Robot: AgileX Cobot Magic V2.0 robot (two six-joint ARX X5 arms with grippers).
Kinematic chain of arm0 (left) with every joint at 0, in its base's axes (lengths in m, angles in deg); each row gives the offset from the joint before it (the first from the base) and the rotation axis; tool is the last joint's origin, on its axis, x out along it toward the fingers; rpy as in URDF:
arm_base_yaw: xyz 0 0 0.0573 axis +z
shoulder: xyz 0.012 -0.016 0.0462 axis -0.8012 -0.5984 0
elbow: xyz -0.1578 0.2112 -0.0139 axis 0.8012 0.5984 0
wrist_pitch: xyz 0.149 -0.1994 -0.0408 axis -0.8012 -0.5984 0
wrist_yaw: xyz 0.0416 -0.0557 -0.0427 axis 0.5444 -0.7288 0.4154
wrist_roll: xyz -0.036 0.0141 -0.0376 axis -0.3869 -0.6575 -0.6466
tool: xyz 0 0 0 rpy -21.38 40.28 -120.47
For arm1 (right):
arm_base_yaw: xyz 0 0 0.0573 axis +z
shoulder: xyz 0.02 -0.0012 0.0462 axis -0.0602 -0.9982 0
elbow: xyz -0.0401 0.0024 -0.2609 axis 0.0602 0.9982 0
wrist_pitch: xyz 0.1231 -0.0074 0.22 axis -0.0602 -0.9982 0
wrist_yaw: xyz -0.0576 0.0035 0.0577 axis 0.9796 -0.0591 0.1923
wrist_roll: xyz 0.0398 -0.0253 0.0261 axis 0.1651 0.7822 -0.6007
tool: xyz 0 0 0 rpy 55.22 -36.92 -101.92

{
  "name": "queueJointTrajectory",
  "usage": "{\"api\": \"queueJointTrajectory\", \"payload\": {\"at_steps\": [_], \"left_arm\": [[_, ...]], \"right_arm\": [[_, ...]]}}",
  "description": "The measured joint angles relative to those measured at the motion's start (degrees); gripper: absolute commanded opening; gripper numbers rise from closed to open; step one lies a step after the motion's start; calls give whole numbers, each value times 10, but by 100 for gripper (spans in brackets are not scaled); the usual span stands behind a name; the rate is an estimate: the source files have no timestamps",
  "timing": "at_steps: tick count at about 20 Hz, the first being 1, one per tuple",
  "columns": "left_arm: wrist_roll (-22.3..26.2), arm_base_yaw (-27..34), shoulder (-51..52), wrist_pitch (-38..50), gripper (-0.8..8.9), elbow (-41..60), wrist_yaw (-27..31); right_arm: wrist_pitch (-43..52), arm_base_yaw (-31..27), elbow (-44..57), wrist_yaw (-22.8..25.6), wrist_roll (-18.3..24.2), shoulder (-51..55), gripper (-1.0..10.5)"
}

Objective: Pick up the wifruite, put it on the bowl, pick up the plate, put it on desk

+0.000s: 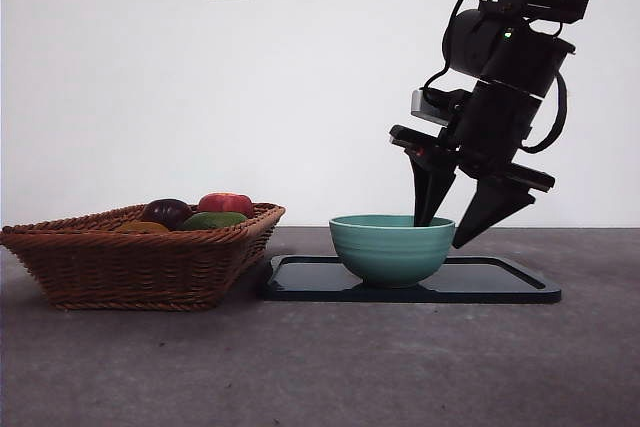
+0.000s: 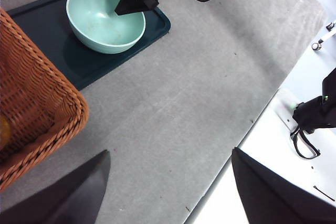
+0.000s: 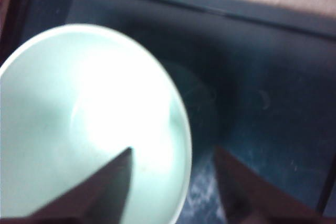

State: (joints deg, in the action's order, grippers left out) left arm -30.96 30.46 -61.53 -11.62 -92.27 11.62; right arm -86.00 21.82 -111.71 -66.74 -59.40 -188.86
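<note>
Right end effector (image 1: 449,232) spread, straddling bowl (image 1: 391,246) rim, one jaw inside, one outside; bowl looks empty, wifruite not identifiable in basket (image 1: 150,257); judgement: lower squarely, pinch wall firmly, lift off tray (image 1: 500,282) level.

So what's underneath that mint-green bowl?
The round mint-green ceramic bowl stands on a flat dark rectangular tray, which lies on the grey desk. The bowl hides the tray directly beneath it. The right hand, open, straddles the bowl's rim.
</note>
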Motion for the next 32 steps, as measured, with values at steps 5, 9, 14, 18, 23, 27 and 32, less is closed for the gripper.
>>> {"api": "queueJointTrajectory", "payload": {"at_steps": [5,9,14,18,23,27,32], "left_arm": [[0,0,0,0,371,0,0],[0,0,0,-4,371,0,0],[0,0,0,-7,371,0,0],[0,0,0,-7,371,0,0],[0,0,0,-7,371,0,0],[0,0,0,-7,371,0,0],[0,0,0,-8,371,0,0]], "right_arm": [[14,0,0,10,0,0,11],[26,0,0,10,0,0,11],[12,0,0,11,0,73,11],[-63,0,-2,10,4,209,11],[-170,31,8,10,17,342,11],[-167,78,85,10,19,415,11],[-114,122,195,11,12,427,11]]}}
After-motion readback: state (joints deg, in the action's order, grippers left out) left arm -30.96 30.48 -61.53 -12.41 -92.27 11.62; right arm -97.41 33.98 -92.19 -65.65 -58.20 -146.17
